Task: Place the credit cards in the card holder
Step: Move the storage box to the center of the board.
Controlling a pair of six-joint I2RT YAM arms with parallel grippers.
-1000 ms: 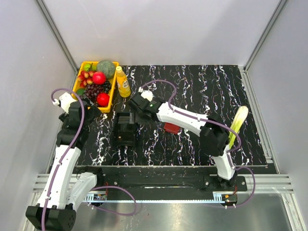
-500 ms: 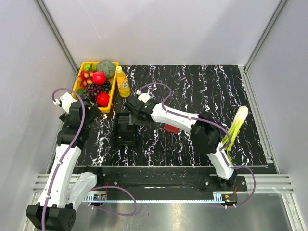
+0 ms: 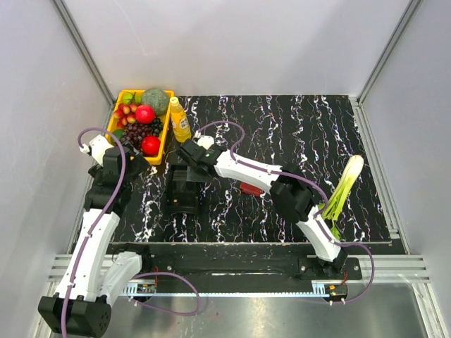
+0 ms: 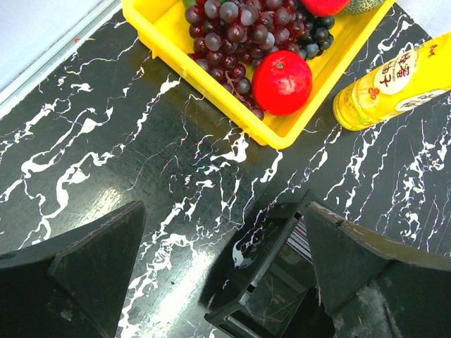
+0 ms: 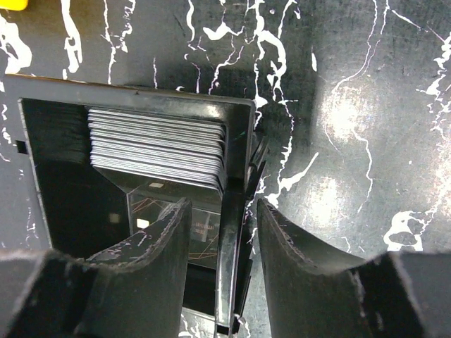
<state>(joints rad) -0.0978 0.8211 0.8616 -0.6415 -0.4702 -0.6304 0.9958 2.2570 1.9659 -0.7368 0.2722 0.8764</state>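
Nearest the arm bases, on the right side of the black marbled table (image 3: 296, 134), lies a green-and-white leek (image 3: 345, 186). The right arm reaches leftward across the table, and the dark red card holder (image 3: 251, 187) lies flat on the table just under the arm's forearm, partly hidden by it and a little right of the black tray (image 5: 243, 134).

The right gripper (image 5: 223, 208) hangs over that tray's right edge. Its jaws are partly spread and straddle the tray's right wall, one finger inside and one outside, and no firm pinch shows. Just beyond the fingers, the credit cards (image 5: 158, 148) stand as a pale grey stack inside the tray, against its far wall.

To the left, the left gripper (image 4: 224, 218) hovers above the table beside the tray's far-left corner, with its jaws spread wide and nothing between them.

Farthest back on the left sits a yellow basket (image 4: 282, 134) holding dark grapes (image 4: 239, 35) and a red fruit (image 4: 282, 81). A yellow bottle (image 4: 387, 84) lies just beside the basket's right side.
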